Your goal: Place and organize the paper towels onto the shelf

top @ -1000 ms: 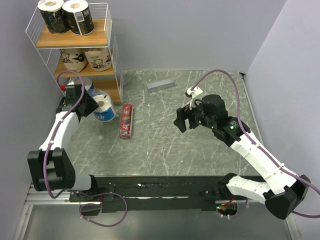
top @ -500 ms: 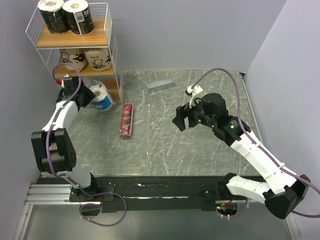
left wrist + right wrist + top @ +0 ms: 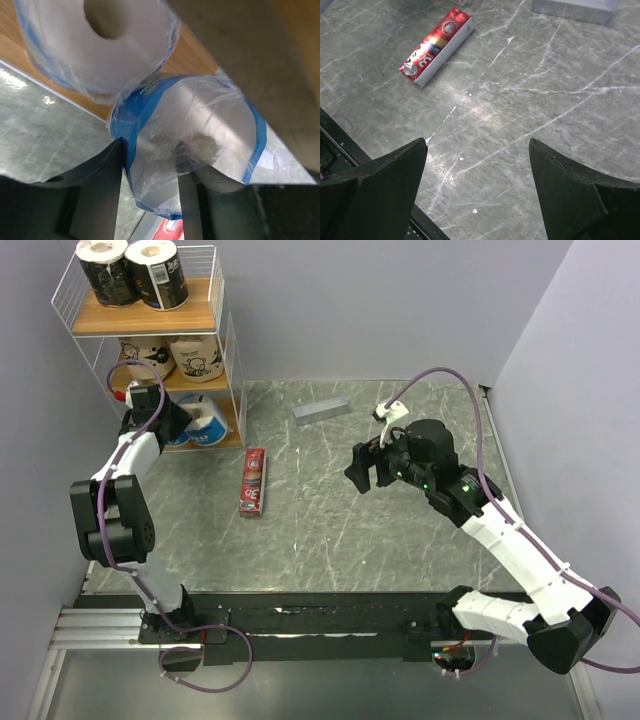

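Observation:
The white wire shelf (image 3: 196,320) stands at the far left. Two black rolls (image 3: 130,272) stand on its top board and two tan printed rolls (image 3: 172,357) on the middle board. My left gripper (image 3: 178,423) reaches into the bottom level. In the left wrist view it (image 3: 150,195) is shut on a blue-and-white roll (image 3: 195,135) by its crumpled wrap. A second blue-and-white roll (image 3: 110,45) lies on the wooden board (image 3: 197,57) and touches the held one. From above the pair (image 3: 207,418) is partly hidden by the arm. My right gripper (image 3: 360,472) is open and empty above the table middle (image 3: 477,147).
A flat red box (image 3: 253,481) lies on the marble table just right of the shelf and also shows in the right wrist view (image 3: 437,45). A grey rectangular bar (image 3: 321,409) lies at the back centre. Walls close the left, back and right sides.
My left gripper carried the blue-and-white roll further back into the shelf's bottom level, beside the other one. My right gripper shifted slightly away from the base.

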Controlling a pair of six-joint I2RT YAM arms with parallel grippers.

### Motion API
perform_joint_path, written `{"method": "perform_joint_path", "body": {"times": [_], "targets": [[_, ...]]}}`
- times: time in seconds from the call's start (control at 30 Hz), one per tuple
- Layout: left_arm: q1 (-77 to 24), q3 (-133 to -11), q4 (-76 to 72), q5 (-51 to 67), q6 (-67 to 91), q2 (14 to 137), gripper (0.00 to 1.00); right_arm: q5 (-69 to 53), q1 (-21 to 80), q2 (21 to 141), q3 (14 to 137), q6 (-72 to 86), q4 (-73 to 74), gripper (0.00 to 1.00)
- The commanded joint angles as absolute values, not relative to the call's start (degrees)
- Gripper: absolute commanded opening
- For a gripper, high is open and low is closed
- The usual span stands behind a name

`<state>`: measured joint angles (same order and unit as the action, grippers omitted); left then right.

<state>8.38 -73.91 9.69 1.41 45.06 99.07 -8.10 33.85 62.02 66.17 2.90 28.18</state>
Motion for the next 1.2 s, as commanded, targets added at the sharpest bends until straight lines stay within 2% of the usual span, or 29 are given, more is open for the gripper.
{"method": "perform_joint_path", "body": {"times": [0.0, 0.17, 0.27, 0.5, 0.57, 1.03, 1.1, 1.17], "targets": [[8.0, -76.73, 0.89, 2.55, 48.69, 100.36, 0.36, -6.68, 33.49, 62.66, 69.43, 3.34, 26.02, 0.9], [7.56, -76.38, -2.28, 3.69, 49.83, 102.3, 0.39, -6.77, 33.57, 63.63, 69.96, 3.52, 25.49, 0.9], [6.77, -76.29, -2.9, 3.43, 50.27, 102.83, 0.44, -6.59, 33.57, 64.07, 70.22, 3.6, 25.49, 0.9], [5.63, -72.96, -7.03, 3.08, 51.06, 101.08, 0.66, -7.29, 33.49, 63.19, 69.96, 4.04, 24.96, 0.9], [5.45, -72.34, -7.29, 2.73, 51.24, 100.55, 0.67, -7.38, 33.49, 62.84, 69.7, 4.13, 24.87, 0.9], [5.45, -66.8, -2.3, 0.88, 50.89, 91.41, 0.65, -7.82, 33.49, 59.33, 68.2, 4.04, 26.1, 0.9], [5.54, -65.92, -1.06, 0.27, 51.41, 90.44, 0.61, -7.91, 33.57, 58.8, 68.03, 3.96, 26.02, 0.9], [5.62, -63.39, -1.75, 0.26, 52.64, 89.22, 0.53, -7.91, 33.57, 58.27, 68.03, 3.96, 26.1, 0.9]]}}
